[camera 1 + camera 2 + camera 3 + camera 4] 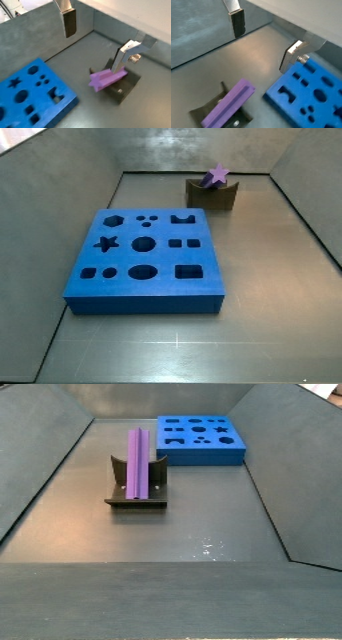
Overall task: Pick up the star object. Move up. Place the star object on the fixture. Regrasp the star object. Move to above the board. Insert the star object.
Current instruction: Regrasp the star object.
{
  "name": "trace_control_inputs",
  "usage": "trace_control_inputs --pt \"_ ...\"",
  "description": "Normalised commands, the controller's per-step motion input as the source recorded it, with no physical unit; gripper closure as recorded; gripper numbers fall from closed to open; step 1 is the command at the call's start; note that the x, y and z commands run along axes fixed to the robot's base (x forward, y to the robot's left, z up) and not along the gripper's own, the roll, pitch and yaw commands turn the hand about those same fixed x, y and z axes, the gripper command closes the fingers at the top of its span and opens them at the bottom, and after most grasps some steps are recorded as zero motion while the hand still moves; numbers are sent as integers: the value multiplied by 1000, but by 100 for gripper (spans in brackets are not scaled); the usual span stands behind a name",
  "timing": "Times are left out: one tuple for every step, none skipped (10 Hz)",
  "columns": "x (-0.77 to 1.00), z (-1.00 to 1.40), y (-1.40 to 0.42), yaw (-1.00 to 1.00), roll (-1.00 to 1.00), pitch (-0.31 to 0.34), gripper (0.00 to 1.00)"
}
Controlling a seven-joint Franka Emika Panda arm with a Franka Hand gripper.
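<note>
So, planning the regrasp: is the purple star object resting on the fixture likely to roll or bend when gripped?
The star object looks rigid. Cradled in the fixture's notch, it probably won't roll, though overhang might let it tip. The gripper hangs open above, touching nothing.

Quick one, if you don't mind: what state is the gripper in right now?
Gripper: open, holding nothing, above the star object resting on the fixture.
</note>
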Motion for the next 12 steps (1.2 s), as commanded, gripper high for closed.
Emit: trace_control_inputs --pt "0 8 -22 18 1000 0 0" --pt "3 11 -20 20 1000 0 0" --pt "2 8 -19 21 1000 5 0" --pt "5 6 -21 23 1000 11 0" --pt "17 0 -20 24 1000 17 0" --pt "29 -4 -25 27 1000 29 0" --pt "38 1 -27 31 1000 39 0" --pt "45 5 -30 33 1000 47 0" --pt "66 -1 -33 43 1000 74 0" --pt "78 -4 -34 51 1000 96 0" --pt "89 -3 -39 64 1000 121 0" --pt "101 -4 -45 91 1000 164 0"
